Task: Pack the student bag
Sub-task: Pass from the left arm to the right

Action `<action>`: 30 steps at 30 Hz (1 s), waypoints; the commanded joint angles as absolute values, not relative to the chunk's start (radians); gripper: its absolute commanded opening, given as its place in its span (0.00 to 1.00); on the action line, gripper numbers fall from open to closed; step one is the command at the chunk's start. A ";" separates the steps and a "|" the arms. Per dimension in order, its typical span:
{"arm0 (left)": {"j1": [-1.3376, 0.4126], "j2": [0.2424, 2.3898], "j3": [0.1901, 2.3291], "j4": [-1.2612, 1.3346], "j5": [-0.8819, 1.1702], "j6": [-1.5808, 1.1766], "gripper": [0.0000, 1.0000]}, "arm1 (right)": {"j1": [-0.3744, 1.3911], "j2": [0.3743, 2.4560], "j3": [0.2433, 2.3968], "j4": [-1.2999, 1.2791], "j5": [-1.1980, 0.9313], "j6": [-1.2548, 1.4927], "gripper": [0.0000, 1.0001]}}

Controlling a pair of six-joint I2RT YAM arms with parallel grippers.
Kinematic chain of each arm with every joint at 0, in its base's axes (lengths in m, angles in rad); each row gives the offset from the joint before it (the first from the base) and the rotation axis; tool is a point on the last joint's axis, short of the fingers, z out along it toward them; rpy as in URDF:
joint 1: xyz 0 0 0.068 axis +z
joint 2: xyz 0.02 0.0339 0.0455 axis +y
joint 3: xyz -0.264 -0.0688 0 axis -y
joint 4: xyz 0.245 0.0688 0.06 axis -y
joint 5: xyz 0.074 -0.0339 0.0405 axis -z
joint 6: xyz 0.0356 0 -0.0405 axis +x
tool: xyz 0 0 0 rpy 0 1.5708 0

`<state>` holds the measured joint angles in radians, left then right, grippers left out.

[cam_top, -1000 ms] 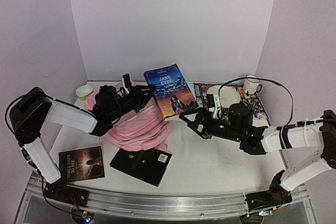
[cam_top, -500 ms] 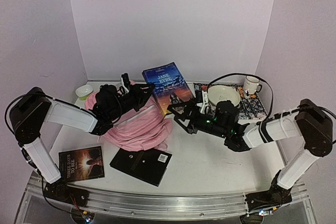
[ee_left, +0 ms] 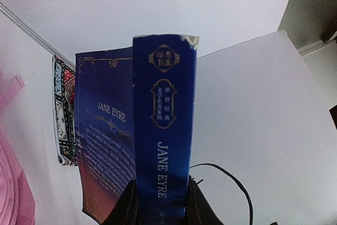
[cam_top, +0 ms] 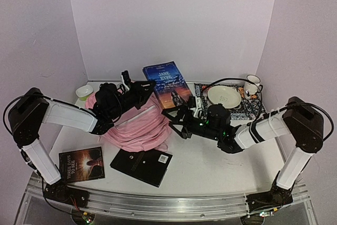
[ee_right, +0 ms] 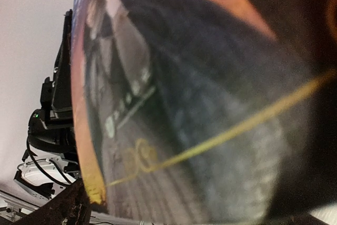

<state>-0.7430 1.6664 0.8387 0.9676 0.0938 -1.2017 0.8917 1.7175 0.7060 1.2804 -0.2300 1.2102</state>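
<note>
Right gripper [cam_top: 173,120], open, neared book [cam_top: 166,80]; left gripper [ee_left: 162,207], tips cropped, pinches its spine.

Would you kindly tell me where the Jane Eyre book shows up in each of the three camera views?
Top external: the Jane Eyre book is at centre back, between the two arms.
Left wrist: the book runs up the middle, blue spine facing the camera.
Right wrist: its cover fills nearly the whole picture, blurred.
Shared landmark: the left tool gripping the spine; its fingers show at the bottom of the left wrist view.
</note>
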 commanded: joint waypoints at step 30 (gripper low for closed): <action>-0.790 1.422 0.616 1.180 -0.043 -1.299 0.00 | 0.848 1.644 0.703 1.786 -0.099 1.119 0.85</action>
<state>-0.7759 1.5027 0.6167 0.9699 -0.0314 -1.2661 0.8663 1.7109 0.6935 1.2847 -0.1410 1.1605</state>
